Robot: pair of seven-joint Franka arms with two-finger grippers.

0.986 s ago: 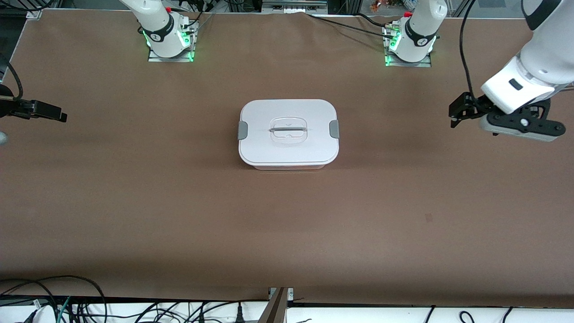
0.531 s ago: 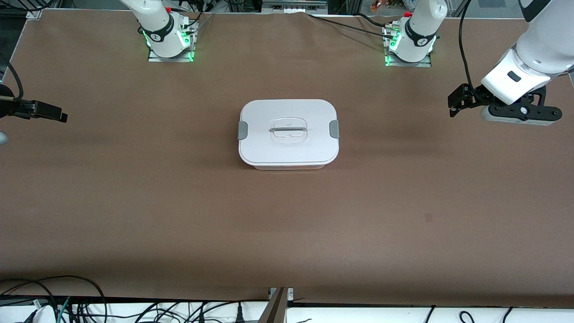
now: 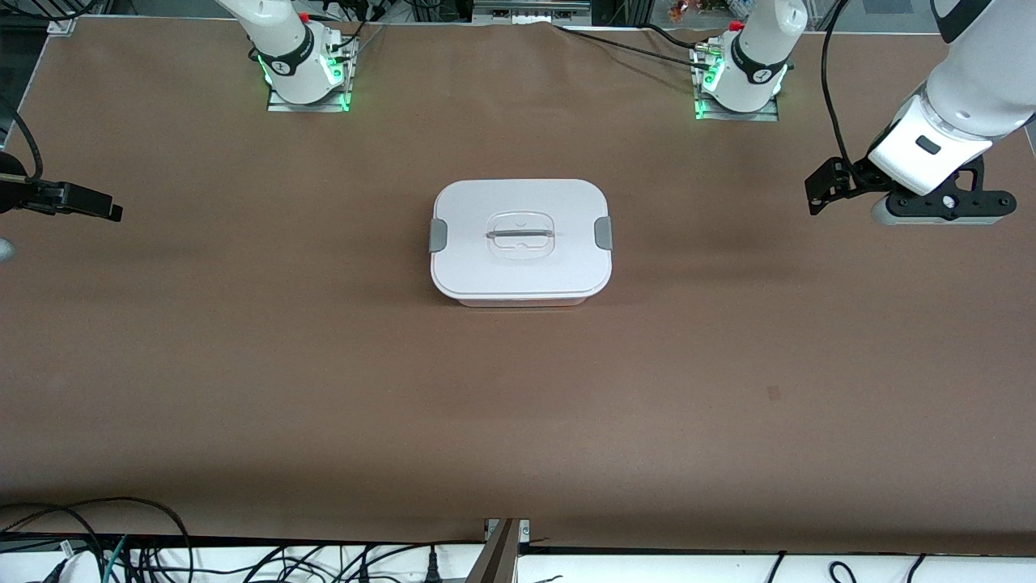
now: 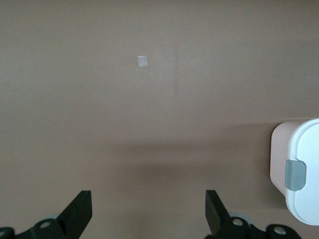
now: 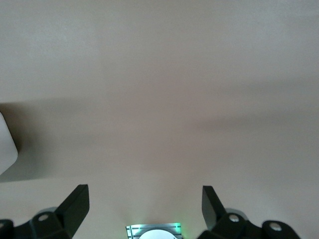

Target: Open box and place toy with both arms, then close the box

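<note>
The left gripper, fingers spread and holding nothing, hangs over bare table at the box's three o'clock in the front view; the right gripper, equally slack, waits at nine. The box sits mid-table with its lid on and no toy in sight, which fits either a box waiting to be opened or one packed and shut again. The brown surface is flat, with ample room all round.

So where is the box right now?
The white box sits lid-on at the table's middle, midway between both arms' ends; no gripper touches it.

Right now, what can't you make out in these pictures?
- Contents of the box: the shut lid hides them in the front view; no toy shows in any view.
- Right gripper: cut off at the front view's edge.
- Left gripper: the front view hides its fingers.
</note>
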